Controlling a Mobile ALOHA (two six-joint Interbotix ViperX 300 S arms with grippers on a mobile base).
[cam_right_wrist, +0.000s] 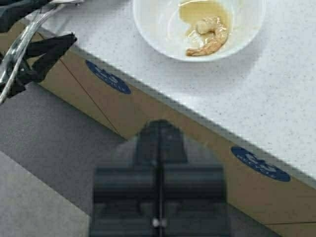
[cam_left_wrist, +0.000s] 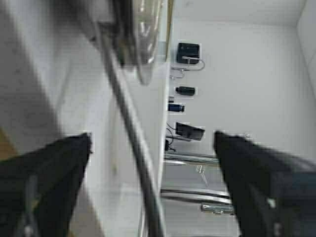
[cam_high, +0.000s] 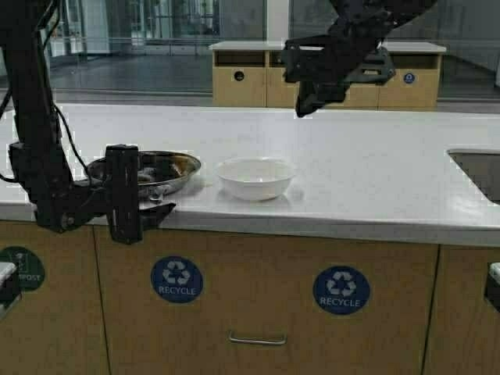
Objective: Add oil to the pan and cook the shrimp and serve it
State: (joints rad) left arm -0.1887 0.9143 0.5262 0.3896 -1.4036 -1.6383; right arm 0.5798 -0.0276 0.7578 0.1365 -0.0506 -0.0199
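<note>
White counter (cam_high: 351, 168): shrimp (cam_right_wrist: 207, 37) lies in white bowl (cam_high: 255, 176); pan (cam_high: 168, 168) beside; left pincer (cam_high: 144, 215) spread, right pincer (cam_right_wrist: 159, 190) pressed together.

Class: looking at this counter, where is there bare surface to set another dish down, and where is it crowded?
Bare counter lies between the white bowl and the sink, and behind both dishes toward the far edge. It is crowded at the near left edge, where the pan sits with the left gripper at its handle.

White counter (cam_high: 367, 176): pan (cam_high: 168, 173), bowl (cam_high: 255, 176)
</note>
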